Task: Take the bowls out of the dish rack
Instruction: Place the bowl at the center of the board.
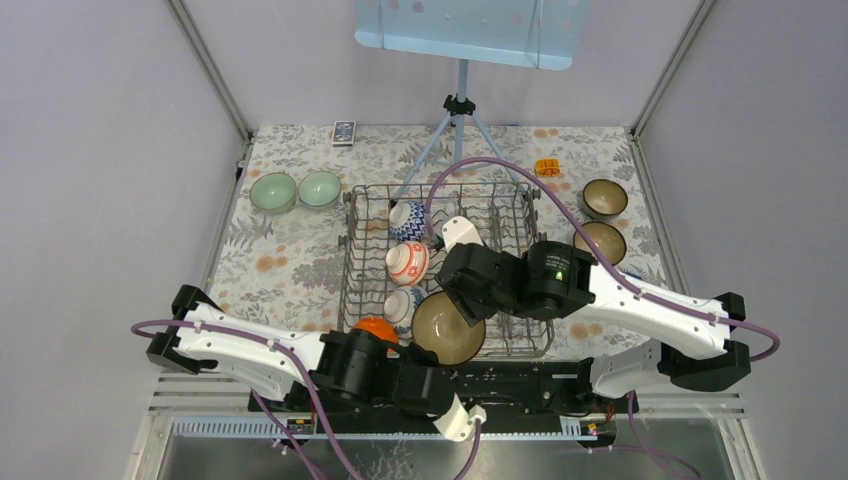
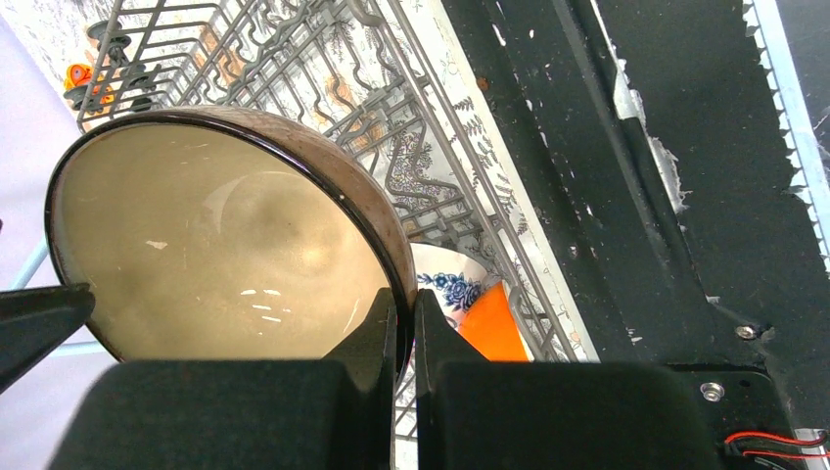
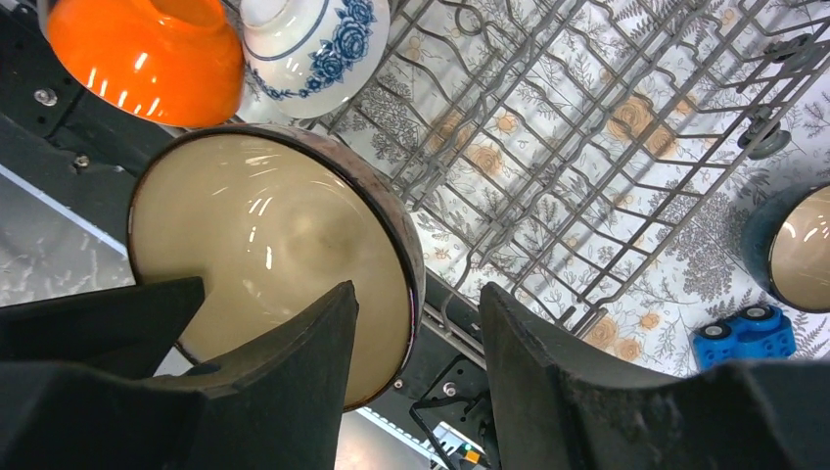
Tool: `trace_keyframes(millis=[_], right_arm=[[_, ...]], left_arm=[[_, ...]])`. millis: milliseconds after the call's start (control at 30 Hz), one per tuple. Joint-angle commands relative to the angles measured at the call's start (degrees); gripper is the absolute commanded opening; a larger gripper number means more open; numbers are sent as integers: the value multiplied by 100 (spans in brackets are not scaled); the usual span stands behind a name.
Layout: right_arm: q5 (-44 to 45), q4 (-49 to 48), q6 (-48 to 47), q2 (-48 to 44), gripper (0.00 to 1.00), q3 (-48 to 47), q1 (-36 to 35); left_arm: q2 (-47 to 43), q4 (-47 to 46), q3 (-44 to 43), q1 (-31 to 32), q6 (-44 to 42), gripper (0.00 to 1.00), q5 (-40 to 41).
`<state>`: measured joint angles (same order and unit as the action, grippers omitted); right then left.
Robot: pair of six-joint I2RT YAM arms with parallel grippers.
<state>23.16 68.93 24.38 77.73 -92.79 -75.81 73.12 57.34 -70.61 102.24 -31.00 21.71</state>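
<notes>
We see the brown bowl [image 1: 447, 328] tilted on edge at the near side of the dish rack [image 1: 515, 340], tan inside turned upward. The left gripper [image 2: 406, 333] pinches its rim, jaws closed on it. The right gripper [image 3: 419, 294] straddles the same rim with jaws apart, one finger inside and one outside. Whether either finger touches the glaze we cannot tell. Just beside it sit an orange bowl [image 3: 147, 59] and a blue-and-white bowl [image 3: 313, 39], both cut off by the frame edge. From above, the left arm hides its own fingertips.
</notes>
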Motion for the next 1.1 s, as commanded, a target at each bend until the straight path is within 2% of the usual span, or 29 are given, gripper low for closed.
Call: trace_keyframes(millis=[0, 767, 900, 1067], right_arm=[[326, -36, 104, -1, 55, 144, -57], [71, -223, -12, 209, 35, 493, -57], [24, -245, -30, 233, 29, 495, -61], [-1, -248, -46, 262, 17, 441, -57]], left_arm=[[-285, -382, -157, 75, -23, 0, 428], [-332, -389, -194, 200, 103, 0, 576], [-359, -390, -173, 200, 123, 0, 610], [-395, -399, -108, 198, 172, 0, 644]])
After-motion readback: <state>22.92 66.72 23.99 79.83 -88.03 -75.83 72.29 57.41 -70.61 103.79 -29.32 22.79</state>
